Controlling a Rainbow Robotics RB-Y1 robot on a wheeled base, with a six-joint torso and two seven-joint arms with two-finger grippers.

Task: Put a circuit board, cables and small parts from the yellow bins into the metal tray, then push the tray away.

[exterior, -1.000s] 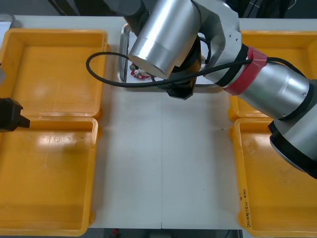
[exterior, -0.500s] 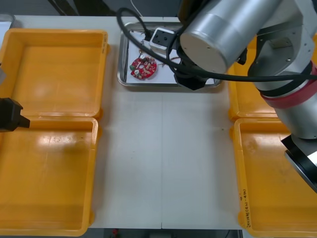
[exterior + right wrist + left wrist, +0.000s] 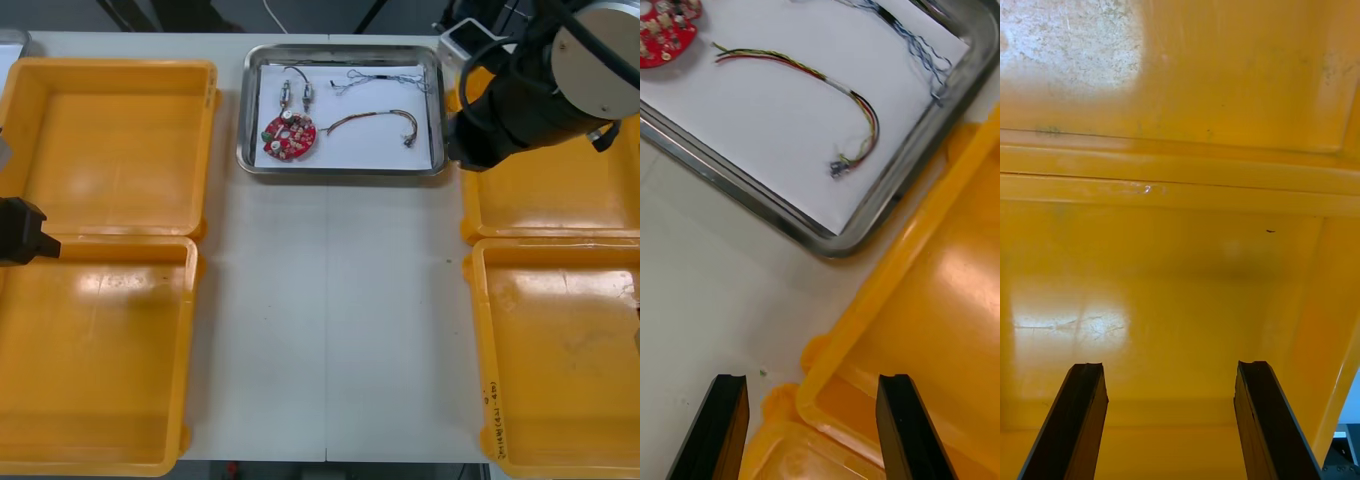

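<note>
The right arm, which covered the metal tray (image 3: 340, 170) a second ago and still hid its right part half a second ago, is now drawn off to the right. The right gripper (image 3: 812, 382) is held just outside the tray's near right corner, above the rim of the far right yellow bin (image 3: 560, 215). Its fingers are spread apart with nothing between them. The tray is seen in the same place as before, between the two far bins and close to the table's (image 3: 330, 330) far edge.

With all four bins bare, loading is judged finished. Whether the push has been made cannot be told.

The tray is lined white and is laid open to view. The round red circuit board (image 3: 289, 135) is set in its near left part, with small metal parts (image 3: 295, 95) just beyond it. The twisted blue and white cable (image 3: 385, 78) is strung along the far side. The red and yellow cable (image 3: 375, 118) is curved across the right half, its end near the wall.

The left gripper (image 3: 1171, 367) is parked over the left bins, fingers apart and empty.
</note>
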